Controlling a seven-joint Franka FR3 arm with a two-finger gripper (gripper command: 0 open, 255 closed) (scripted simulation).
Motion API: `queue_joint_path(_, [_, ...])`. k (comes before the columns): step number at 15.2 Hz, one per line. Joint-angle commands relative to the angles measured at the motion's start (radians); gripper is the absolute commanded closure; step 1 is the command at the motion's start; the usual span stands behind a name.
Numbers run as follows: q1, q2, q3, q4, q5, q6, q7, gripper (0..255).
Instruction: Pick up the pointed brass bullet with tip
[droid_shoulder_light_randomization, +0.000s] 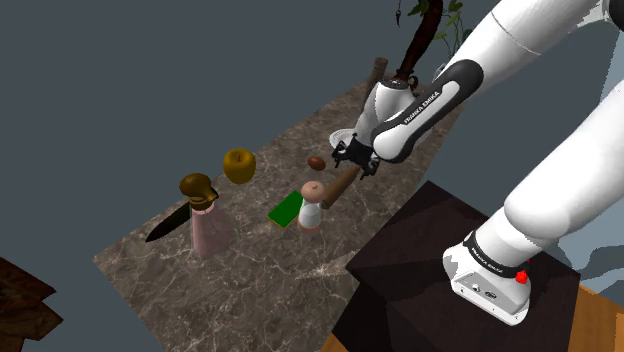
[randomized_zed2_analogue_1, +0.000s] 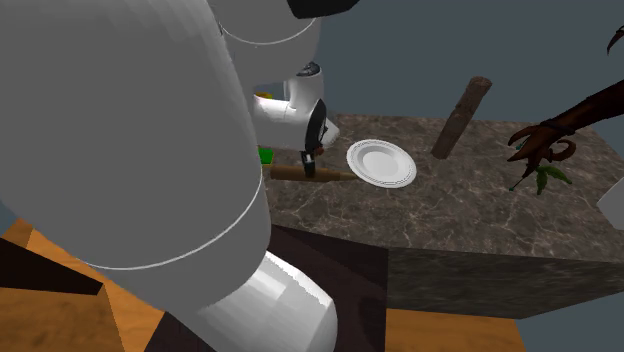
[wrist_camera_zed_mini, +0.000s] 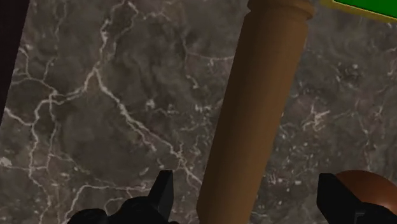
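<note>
We find the stand (droid_shoulder_light_randomization: 420, 240) against one long edge of the counter (droid_shoulder_light_randomization: 250, 270). Along the opposite long edge lies the knife (droid_shoulder_light_randomization: 168, 224), with the apple (droid_shoulder_light_randomization: 239, 165) farther along. The bottle (droid_shoulder_light_randomization: 210, 230) stands just beside the knife, toward the middle. The block (droid_shoulder_light_randomization: 286, 210) lies between that bottle and the small bottle (droid_shoulder_light_randomization: 311, 215), which stands at the bullet's end. The bullet (wrist_camera_zed_mini: 248, 114) lies near the stand-side edge, the reddish-brown ball just beside it toward the middle. Beyond the bullet sits the plate (randomized_zed2_analogue_1: 381, 162), and beyond that the log (randomized_zed2_analogue_1: 462, 118).
</note>
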Motion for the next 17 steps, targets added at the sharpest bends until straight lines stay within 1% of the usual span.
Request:
queue_joint_path(1, [0.036,0.111,-0.069,0.042,-0.162,0.079,0.210,0])
queue_joint_path(2, [0.052,0.110,-0.082,0.042,-0.150,0.079,0.202,0])
queue_joint_path(8, [0.139,0.215,-0.189,0.063,-0.238,0.164,0.271,0])
queue_joint_path(9, [0.162,0.242,-0.215,0.071,-0.254,0.186,0.284,0])
queue_joint_path(11, [0.164,0.242,-0.216,0.070,-0.251,0.186,0.282,0])
queue_joint_path(12, [0.165,0.241,-0.217,0.069,-0.251,0.187,0.283,255])
queue_joint_path(17, [0.164,0.240,-0.216,0.068,-0.251,0.187,0.282,255])
